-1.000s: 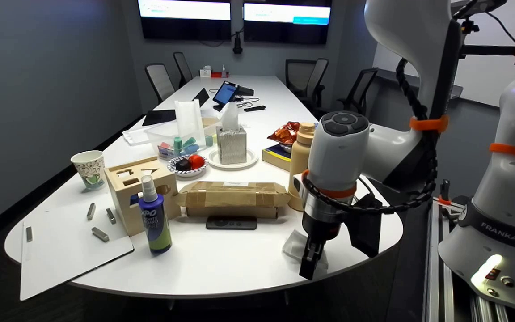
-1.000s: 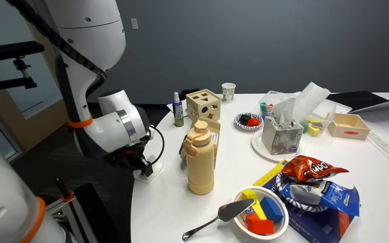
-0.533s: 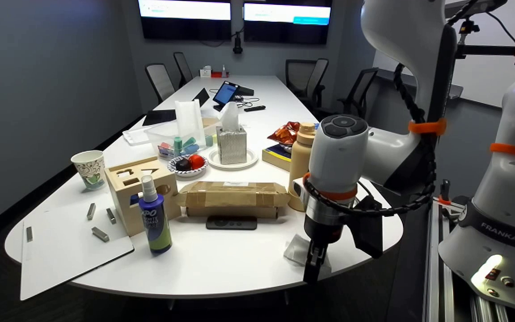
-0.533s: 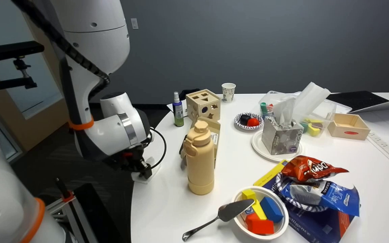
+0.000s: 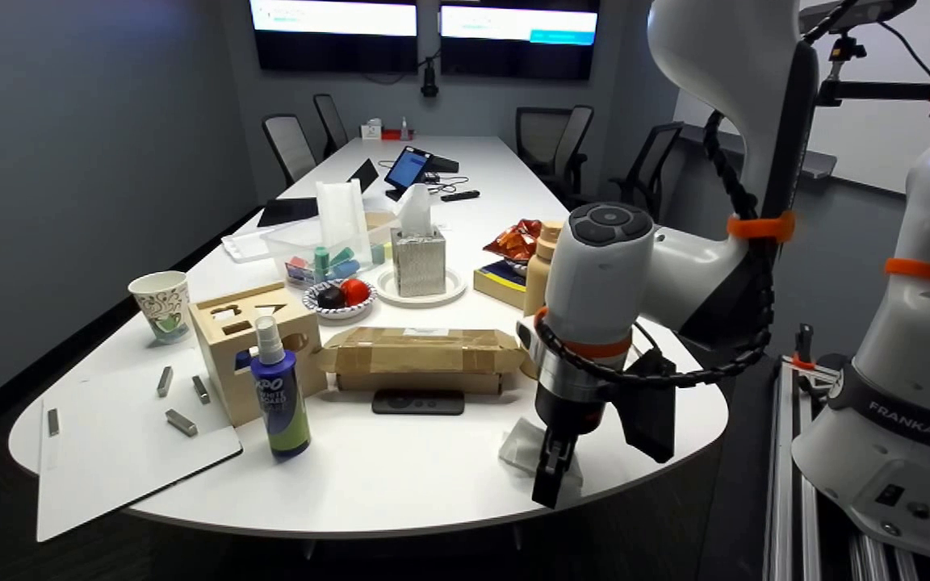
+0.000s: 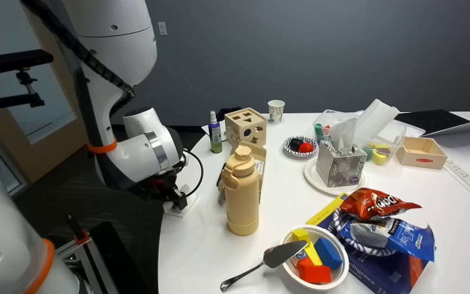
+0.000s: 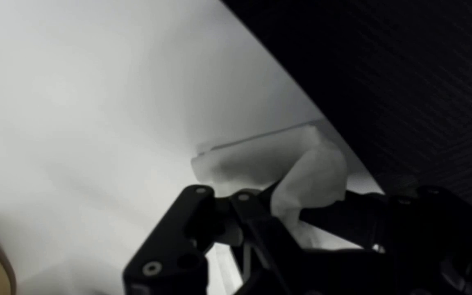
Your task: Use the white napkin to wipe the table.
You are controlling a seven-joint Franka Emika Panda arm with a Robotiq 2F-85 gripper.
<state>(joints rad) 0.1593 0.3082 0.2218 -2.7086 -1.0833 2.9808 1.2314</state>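
The white napkin (image 5: 523, 446) lies slightly rumpled on the table near its rounded end, close to the edge. It shows in both exterior views (image 6: 173, 211). My gripper (image 5: 547, 482) points down at the napkin, low over the table (image 5: 400, 476); it also shows in an exterior view (image 6: 181, 201). In the wrist view the napkin (image 7: 256, 155) is bunched and runs between the dark fingers (image 7: 275, 190), which are shut on it. The fingertips' contact is partly hidden. The table edge (image 7: 301, 92) runs close beside the napkin.
A tan bottle (image 6: 242, 196), a cardboard box (image 5: 421, 359) and a black remote (image 5: 418, 402) stand near the gripper. A spray bottle (image 5: 280, 395), a wooden shape box (image 5: 259, 347) and a whiteboard (image 5: 126, 460) with small blocks are farther off.
Gripper and napkin first shifted slightly towards the robot base, then slid back away from it along the table. The napkin stays in the fingers. The light on the robot base has gone off.
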